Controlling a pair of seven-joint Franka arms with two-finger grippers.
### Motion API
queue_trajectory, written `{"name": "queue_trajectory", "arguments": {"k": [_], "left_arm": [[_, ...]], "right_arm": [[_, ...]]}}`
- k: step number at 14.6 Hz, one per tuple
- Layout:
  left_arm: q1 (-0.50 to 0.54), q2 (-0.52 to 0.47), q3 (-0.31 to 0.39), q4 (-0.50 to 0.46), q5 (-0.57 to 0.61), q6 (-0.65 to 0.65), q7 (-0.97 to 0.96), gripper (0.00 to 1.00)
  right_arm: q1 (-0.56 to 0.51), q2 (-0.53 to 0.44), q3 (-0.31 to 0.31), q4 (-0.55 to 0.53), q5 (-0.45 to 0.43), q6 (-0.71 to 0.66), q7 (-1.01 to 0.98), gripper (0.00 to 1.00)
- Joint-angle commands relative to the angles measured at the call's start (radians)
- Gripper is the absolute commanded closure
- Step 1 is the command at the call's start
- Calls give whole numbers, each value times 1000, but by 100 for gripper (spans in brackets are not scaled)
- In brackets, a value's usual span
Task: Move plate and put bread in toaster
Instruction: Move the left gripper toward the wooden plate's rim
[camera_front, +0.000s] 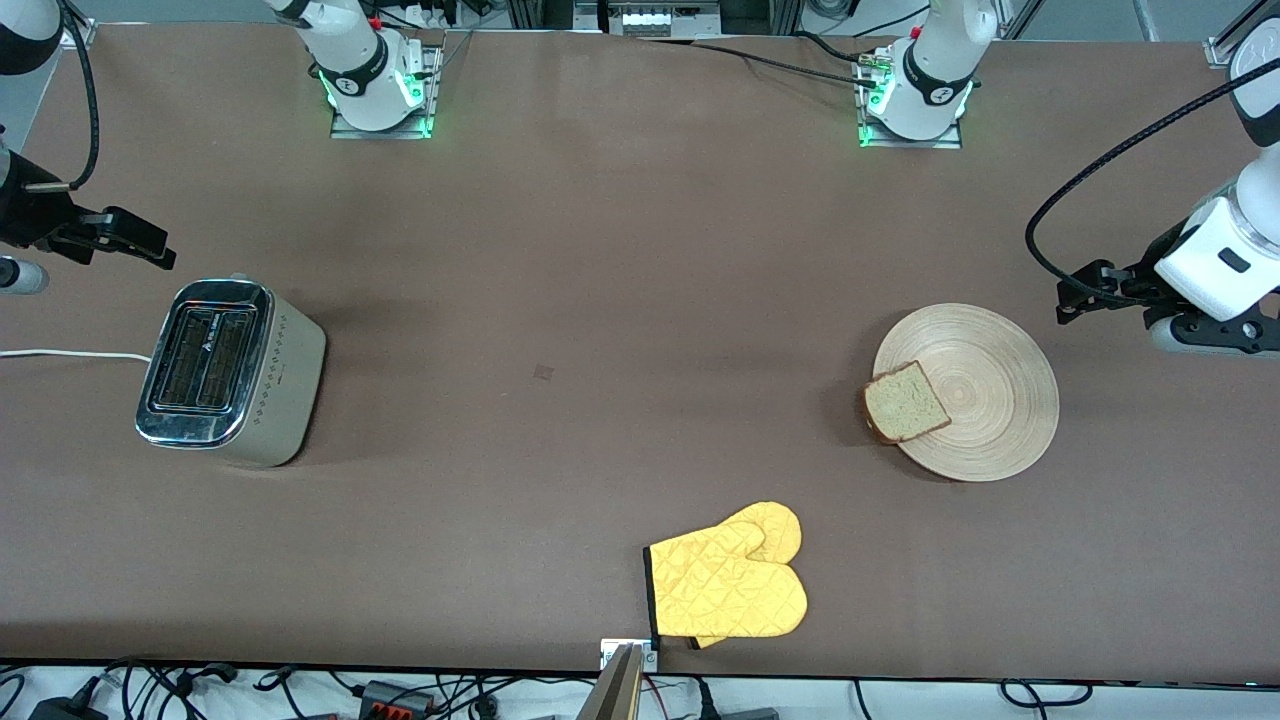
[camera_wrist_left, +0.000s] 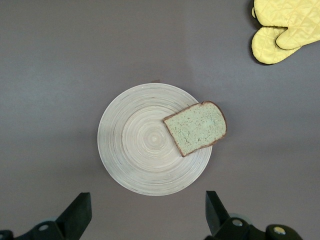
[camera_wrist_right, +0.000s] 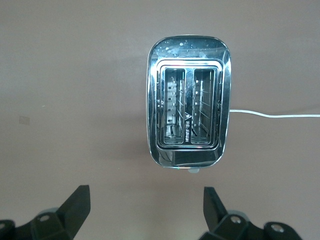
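Note:
The round wooden plate (camera_front: 990, 385) lies toward the left arm's end of the table. The bread (camera_front: 906, 402) rests flat on its rim on the side facing the toaster and overhangs the edge a little. My left gripper (camera_front: 1085, 292) hangs open and empty over bare table just beside the plate. In the left wrist view the plate (camera_wrist_left: 137, 145) and the bread (camera_wrist_left: 196, 128) show past the left gripper (camera_wrist_left: 148, 212). The toaster (camera_front: 232, 372) stands upright toward the right arm's end, both slots empty. My right gripper (camera_front: 140, 245) hangs open beside it, and its wrist view shows the toaster (camera_wrist_right: 189, 100) past the right gripper (camera_wrist_right: 147, 210).
A pair of yellow oven mitts (camera_front: 730, 585) lies near the table's front edge, nearer to the front camera than the plate; the mitts (camera_wrist_left: 282, 30) also show in the left wrist view. The toaster's white cord (camera_front: 70, 354) runs off the table's end.

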Motion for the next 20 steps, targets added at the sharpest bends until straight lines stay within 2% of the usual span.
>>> {"name": "queue_trajectory", "arguments": {"k": [1,12,16,20], "left_arm": [[1,-14,2,-7,-3,-4,7,0],[-2,-11,-1,-7,34,-7,2,0],[1,7,1,-5,25,-139,-3,0],[40,105,2,36,20,-174,11,0]], "right_arm": [[-12,-13,14,-4,-2,0,-11,0],[-12,-11,15,0,-3,-7,-11,0],[-14,-15,14,0,-3,-7,-11,0],[-12,-13,14,0,-3,-7,-9,0]]}}
